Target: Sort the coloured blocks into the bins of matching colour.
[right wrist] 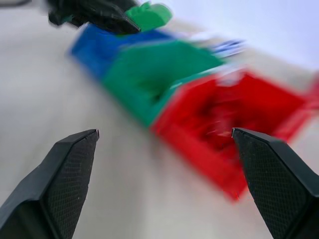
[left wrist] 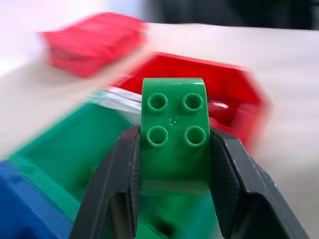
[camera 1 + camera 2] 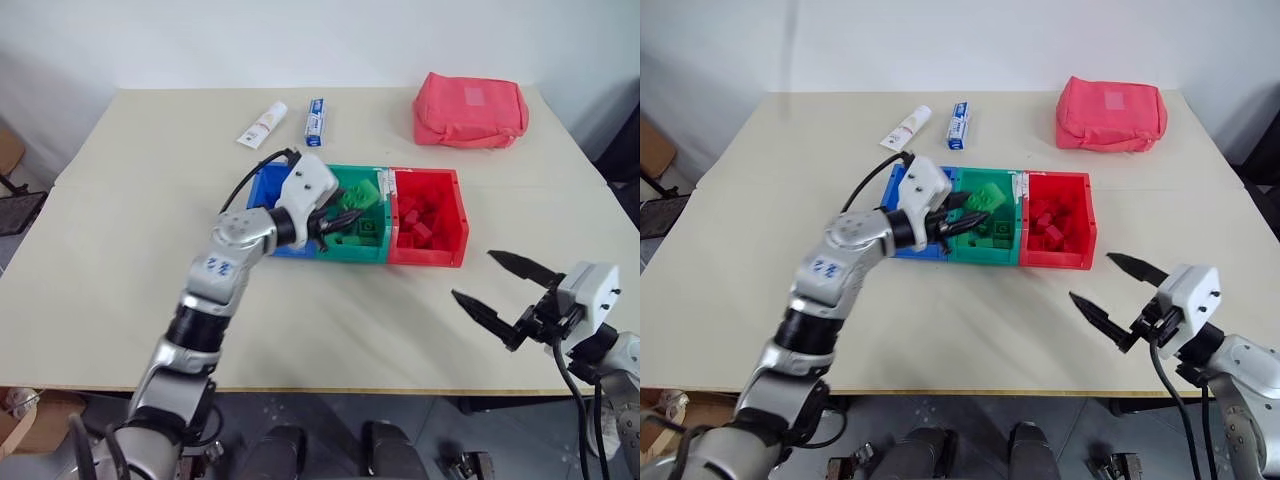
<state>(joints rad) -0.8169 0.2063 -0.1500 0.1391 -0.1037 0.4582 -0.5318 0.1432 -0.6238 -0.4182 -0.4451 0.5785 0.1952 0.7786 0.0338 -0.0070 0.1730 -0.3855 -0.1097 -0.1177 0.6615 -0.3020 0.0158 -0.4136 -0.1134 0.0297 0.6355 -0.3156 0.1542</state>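
My left jaws (image 2: 174, 149) grip a green block (image 2: 174, 134), studs up, held over the green bin (image 3: 372, 245); the drop lies just ahead. My right jaws (image 3: 505, 290) stand open, well apart over the surface (image 3: 120, 250).

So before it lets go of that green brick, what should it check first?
1. Green block gripped in the left gripper: ok.
2. Block over the green bin: ok, by the head views.
3. Room in that bin among the green blocks already there: ok.
4. Right gripper open and clear of the bins: ok.
5. Red bin holds only red blocks: ok, as far as visible.
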